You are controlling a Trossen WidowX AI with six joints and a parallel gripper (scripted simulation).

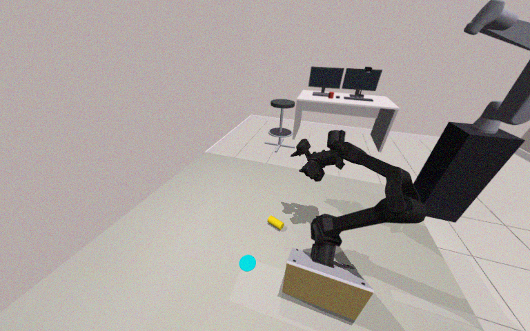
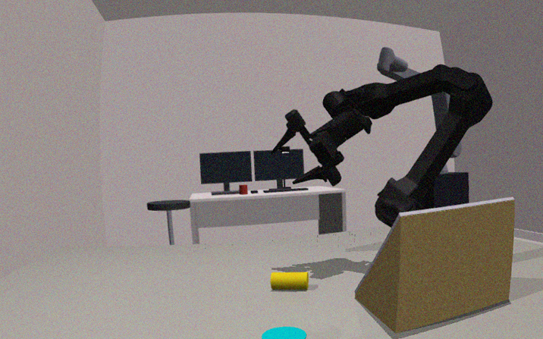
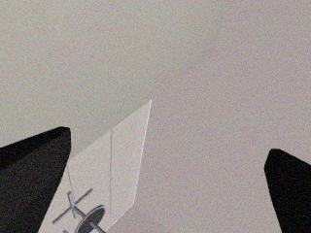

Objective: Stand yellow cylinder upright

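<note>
A yellow tall cylinder [image 1: 275,223] [image 2: 289,281] lies on its side on the pale surface. A flat cyan circle [image 1: 247,263] [image 2: 284,336] lies on the same surface, nearer to the exterior view than the cylinder. My gripper [image 1: 295,163] [image 2: 283,167] [image 3: 172,150] is open and empty, its fingers wide apart. It hangs high above the surface, up and beyond the cylinder. The wrist view shows neither the cylinder nor the circle.
The arm stands on a wedge-shaped base [image 1: 326,290] [image 2: 455,265] to the right of the circle. A stool [image 1: 281,103] [image 2: 168,205] [image 3: 90,218] and a white desk [image 1: 351,102] [image 2: 253,216] with two monitors stand in the background. A black block [image 1: 464,172] stands behind the arm.
</note>
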